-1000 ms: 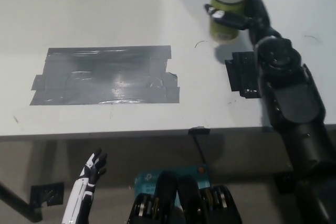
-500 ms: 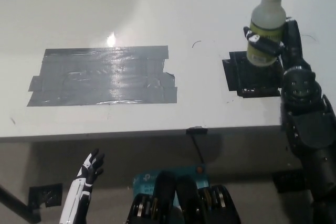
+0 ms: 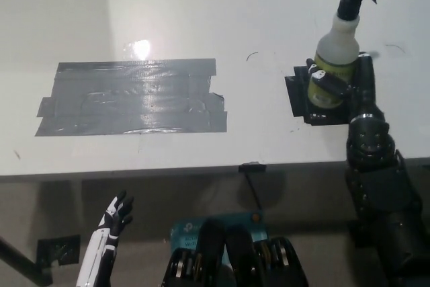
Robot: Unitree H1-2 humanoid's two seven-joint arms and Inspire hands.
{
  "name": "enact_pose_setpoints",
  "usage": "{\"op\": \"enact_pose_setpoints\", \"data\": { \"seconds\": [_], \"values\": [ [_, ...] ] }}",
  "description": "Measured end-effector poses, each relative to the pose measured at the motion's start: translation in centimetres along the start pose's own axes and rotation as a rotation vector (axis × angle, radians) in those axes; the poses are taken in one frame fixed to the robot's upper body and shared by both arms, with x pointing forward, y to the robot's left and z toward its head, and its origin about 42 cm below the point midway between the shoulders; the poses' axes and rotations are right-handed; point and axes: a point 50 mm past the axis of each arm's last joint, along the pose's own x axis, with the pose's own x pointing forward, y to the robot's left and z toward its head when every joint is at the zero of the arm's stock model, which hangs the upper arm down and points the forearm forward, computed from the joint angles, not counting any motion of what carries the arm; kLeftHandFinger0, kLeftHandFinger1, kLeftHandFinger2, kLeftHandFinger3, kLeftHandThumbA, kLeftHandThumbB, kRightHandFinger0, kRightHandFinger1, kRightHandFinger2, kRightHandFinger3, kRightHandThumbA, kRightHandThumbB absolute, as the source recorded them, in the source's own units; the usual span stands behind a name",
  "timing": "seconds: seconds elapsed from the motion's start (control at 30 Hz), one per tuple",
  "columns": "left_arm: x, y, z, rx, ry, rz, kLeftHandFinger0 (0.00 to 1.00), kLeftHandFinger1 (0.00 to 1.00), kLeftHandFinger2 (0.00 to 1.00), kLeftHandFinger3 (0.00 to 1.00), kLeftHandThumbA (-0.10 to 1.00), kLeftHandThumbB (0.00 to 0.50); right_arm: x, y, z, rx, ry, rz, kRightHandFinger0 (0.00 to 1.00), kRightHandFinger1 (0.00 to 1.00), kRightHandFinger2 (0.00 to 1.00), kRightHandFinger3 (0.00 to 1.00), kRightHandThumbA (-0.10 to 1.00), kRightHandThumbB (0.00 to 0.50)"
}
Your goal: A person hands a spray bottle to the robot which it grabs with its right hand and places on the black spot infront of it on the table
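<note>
The right robot hand (image 3: 339, 82) is gripping the spray bottle (image 3: 334, 58) upright over the black spot (image 3: 300, 96) on the tabletop (image 3: 201, 25) (contact unclear). The left robot hand (image 3: 115, 218) is hanging open below the edge.

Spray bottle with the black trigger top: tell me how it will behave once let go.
The translucent plastic spray bottle with the black trigger top looks tall and narrow, so probably tippy. It seems rigid: the black right robot hand gripping it leaves no visible dent. The overhanging nozzle may favour tipping that way.
</note>
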Motion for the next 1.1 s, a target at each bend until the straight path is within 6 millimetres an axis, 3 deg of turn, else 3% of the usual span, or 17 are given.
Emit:
{"op": "enact_pose_setpoints", "data": {
  "seconds": [0.07,0.2,0.27,0.3,0.33,0.37,0.4,0.47,0.63,0.97,1.1],
  "values": [
    [0.0,0.0,0.0,0.000,0.000,0.000,1.00,1.00,1.00,1.00,1.00,0.003,-0.2,0.4,-0.1,0.012,-0.007,-0.006,0.01,0.17,0.36,0.19,0.75,0.459],
    [0.0,0.0,0.0,0.000,0.000,0.000,1.00,1.00,1.00,1.00,1.00,0.000,-0.5,1.2,-0.1,0.039,-0.021,-0.021,0.05,0.21,0.40,0.21,0.67,0.415],
    [0.0,0.0,0.0,0.000,0.000,0.000,1.00,1.00,1.00,1.00,1.00,0.000,-0.6,1.5,-0.1,0.048,-0.029,-0.022,0.12,0.30,0.53,0.36,0.66,0.437],
    [0.0,0.0,0.0,0.000,0.000,0.000,1.00,1.00,1.00,1.00,1.00,0.000,-0.7,1.5,-0.1,0.053,-0.033,-0.022,0.29,0.48,0.70,0.55,0.62,0.475],
    [0.0,0.0,0.0,0.000,0.000,-0.001,1.00,1.00,1.00,1.00,1.00,0.000,-0.7,1.5,-0.1,0.056,-0.035,-0.023,0.71,0.96,1.00,1.00,0.78,0.481],
    [0.0,0.0,0.0,0.001,0.000,-0.001,1.00,1.00,1.00,1.00,1.00,0.000,-0.7,1.4,-0.1,0.065,-0.041,-0.024,0.91,1.00,1.00,1.00,0.76,0.486],
    [0.0,0.0,0.0,0.002,-0.001,-0.001,1.00,1.00,1.00,1.00,1.00,0.000,-0.7,1.4,0.0,0.072,-0.052,-0.010,1.00,1.00,1.00,1.00,0.75,0.486],
    [0.0,0.0,0.0,0.003,-0.001,-0.001,1.00,1.00,1.00,1.00,1.00,0.000,-0.7,1.2,0.0,0.069,-0.066,0.028,1.00,1.00,1.00,1.00,0.81,0.499],
    [0.0,0.0,0.0,0.002,0.001,-0.001,1.00,1.00,1.00,1.00,1.00,0.000,-0.6,0.4,-0.4,0.023,-0.081,0.125,1.00,1.00,1.00,1.00,0.82,0.500],
    [0.0,0.0,0.0,0.003,0.000,-0.002,1.00,1.00,1.00,1.00,1.00,0.000,-1.4,-4.3,-2.4,-0.093,-0.093,0.298,1.00,1.00,1.00,1.00,0.77,0.500],
    [0.0,0.1,0.0,0.005,-0.004,-0.003,1.00,1.00,1.00,1.00,1.00,0.001,-1.9,-5.6,-2.1,-0.097,-0.112,0.353,1.00,1.00,1.00,1.00,0.75,0.500]
  ]
}}
